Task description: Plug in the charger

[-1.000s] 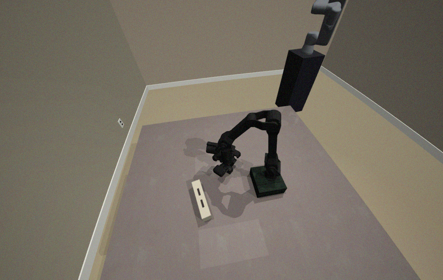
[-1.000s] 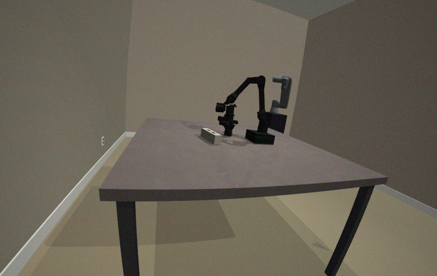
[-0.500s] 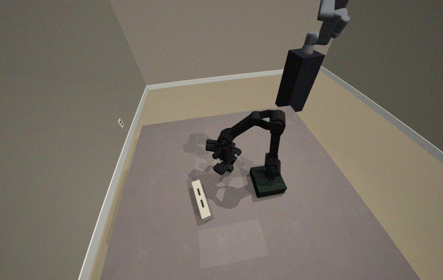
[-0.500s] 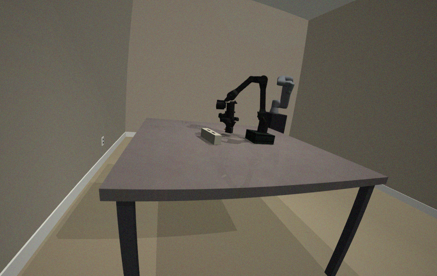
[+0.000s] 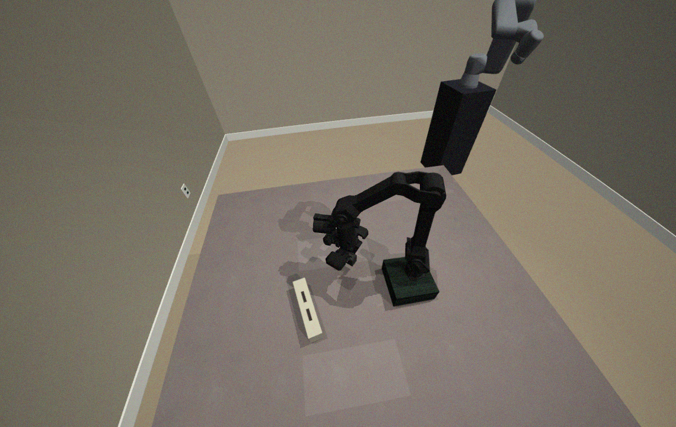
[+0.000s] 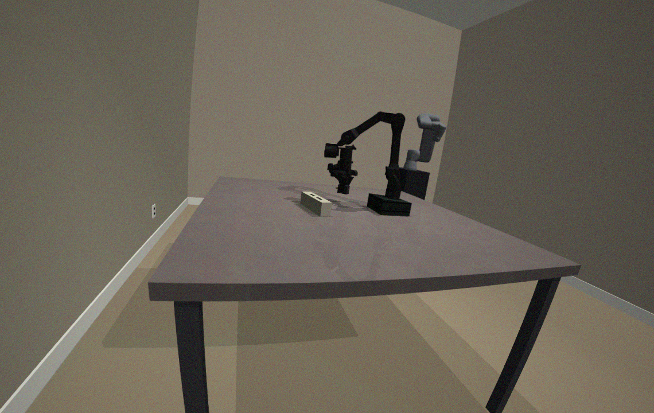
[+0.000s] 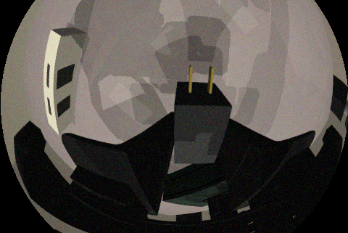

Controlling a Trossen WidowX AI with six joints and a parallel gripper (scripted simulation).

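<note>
My gripper (image 5: 347,257) (image 6: 343,183) (image 7: 194,117) points down and is shut on the dark box-shaped charger (image 5: 335,260) (image 6: 344,190) (image 7: 199,133). The charger is held a little above the table. In the wrist view its two gold prongs (image 7: 191,80) (image 7: 211,80) stick out at its far end, side by side and pointing away from the fingers. The cream power strip (image 5: 313,329) (image 6: 325,208) (image 7: 54,49) lies on the table, apart from the charger, at the left in the wrist view. Its top has two dark outlets (image 5: 303,296) (image 5: 308,314), and nothing is in them.
The arm's dark green base block (image 5: 410,290) (image 6: 388,206) stands on the table (image 5: 462,371) (image 6: 370,251), right of the strip in the top and exterior views. A grey arm on a black pedestal (image 5: 454,127) (image 6: 415,184) stands beyond the table. A wall socket (image 5: 185,190) (image 6: 154,210) is at the left.
</note>
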